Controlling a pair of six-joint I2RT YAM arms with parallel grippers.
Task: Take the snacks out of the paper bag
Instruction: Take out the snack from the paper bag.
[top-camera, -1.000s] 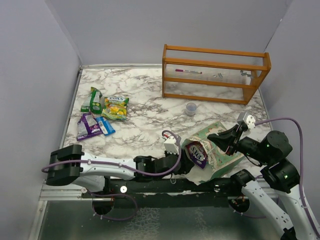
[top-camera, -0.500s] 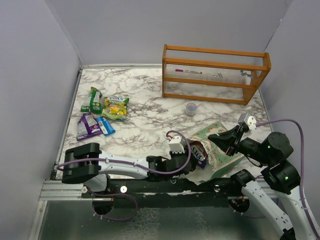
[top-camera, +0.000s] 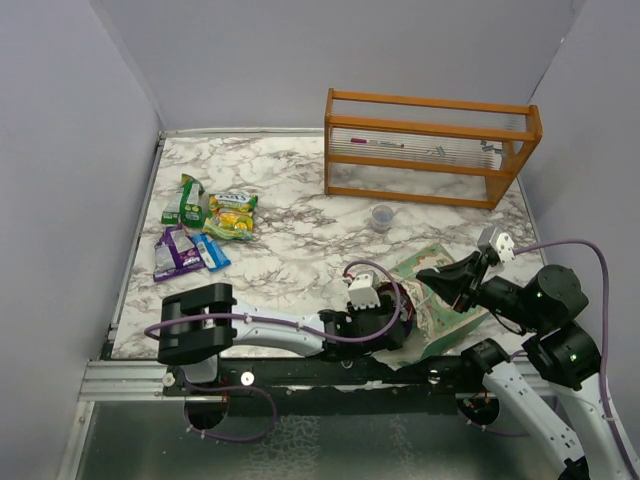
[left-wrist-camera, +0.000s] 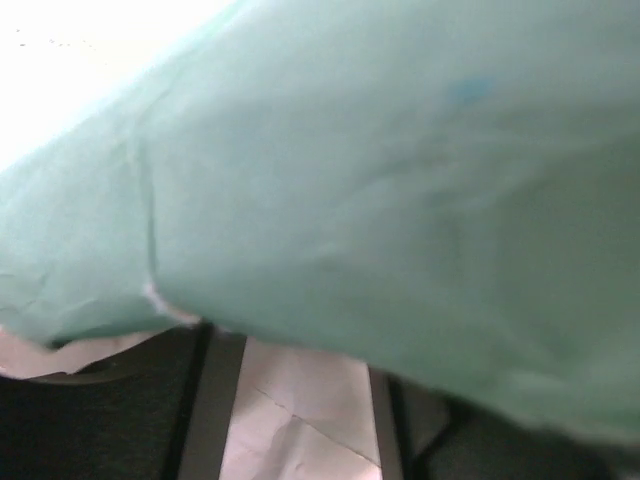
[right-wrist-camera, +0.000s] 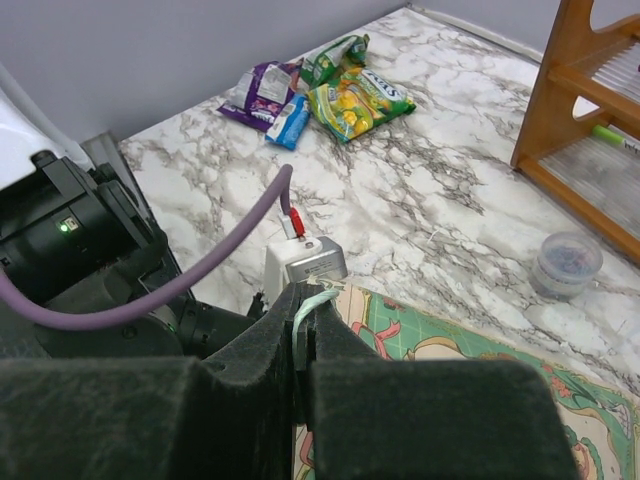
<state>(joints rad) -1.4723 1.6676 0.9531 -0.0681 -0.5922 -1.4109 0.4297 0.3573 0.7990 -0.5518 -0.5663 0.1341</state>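
The mint-green paper bag (top-camera: 445, 295) lies on its side at the front right, mouth to the left. My right gripper (right-wrist-camera: 305, 300) is shut on the bag's string handle and holds the mouth up. My left wrist (top-camera: 365, 305) is at the mouth, its fingers hidden inside the bag in the top view. In the left wrist view my left gripper (left-wrist-camera: 295, 400) stands open under the green paper wall (left-wrist-camera: 400, 180), with cream paper between the dark fingers (left-wrist-camera: 205, 400). The edge of a dark purple packet shows in the bag. Green (top-camera: 190, 200), yellow (top-camera: 232, 215), purple (top-camera: 177, 252) and blue (top-camera: 211, 252) snacks lie at the far left.
An orange wooden rack (top-camera: 430, 150) stands at the back right, with a small clear cup (top-camera: 382, 217) in front of it. Grey walls close in the table on three sides. The left arm's purple cable (right-wrist-camera: 200, 275) loops above the bag mouth.
My left arm has pushed right, into the bag mouth. The dark purple packet that showed in the mouth is now partly covered by the wrist. The right gripper keeps hold of the string handle.
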